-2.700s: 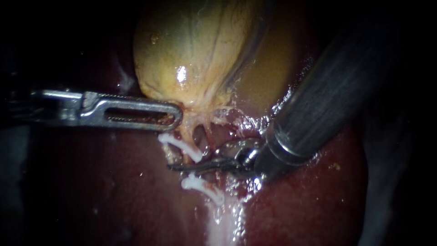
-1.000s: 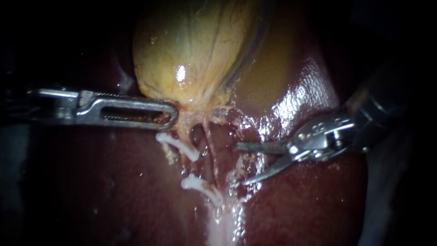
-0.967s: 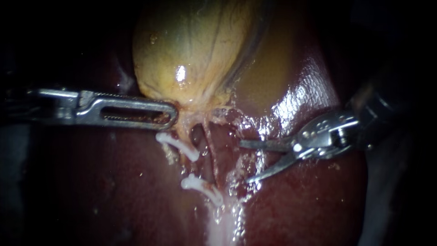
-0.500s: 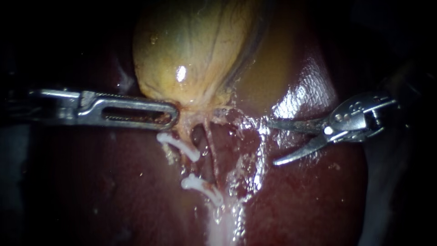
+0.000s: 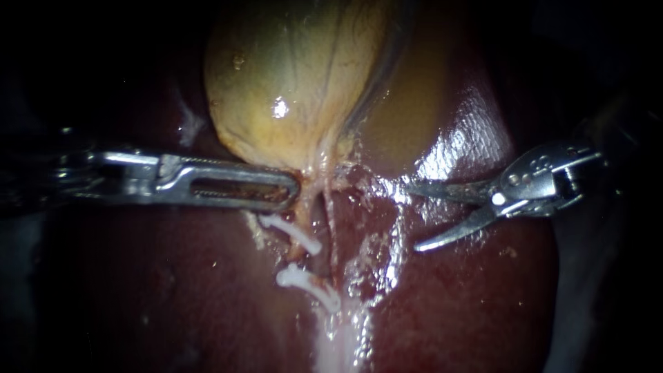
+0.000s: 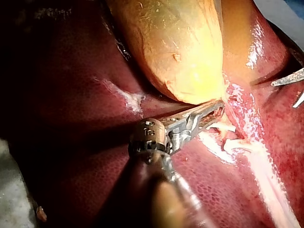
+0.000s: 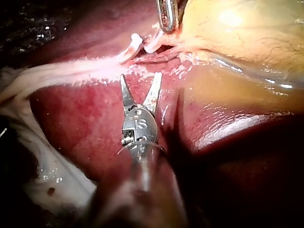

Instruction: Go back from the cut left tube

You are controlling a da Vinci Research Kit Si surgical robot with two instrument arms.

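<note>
White clips (image 5: 307,284) bracket the cut in the left tube (image 5: 309,261), just below the gallbladder (image 5: 290,90). Our right instrument (image 5: 411,215) stands well apart over the liver (image 5: 476,290), jaws wide open, so we judge the retreat nearly done. Our left instrument (image 5: 293,197) grips the gallbladder's neck.

Gallbladder (image 5: 290,90): top cut off at 12 o'clock, endoscope view.
Left instrument (image 5: 293,193): shaft lost in dark toward 9 o'clock.
Right instrument (image 5: 410,215): shaft swallowed by dark at 3 o'clock.
Clips (image 5: 307,284): what they hold is a thin tube, just below the gallbladder.
</note>
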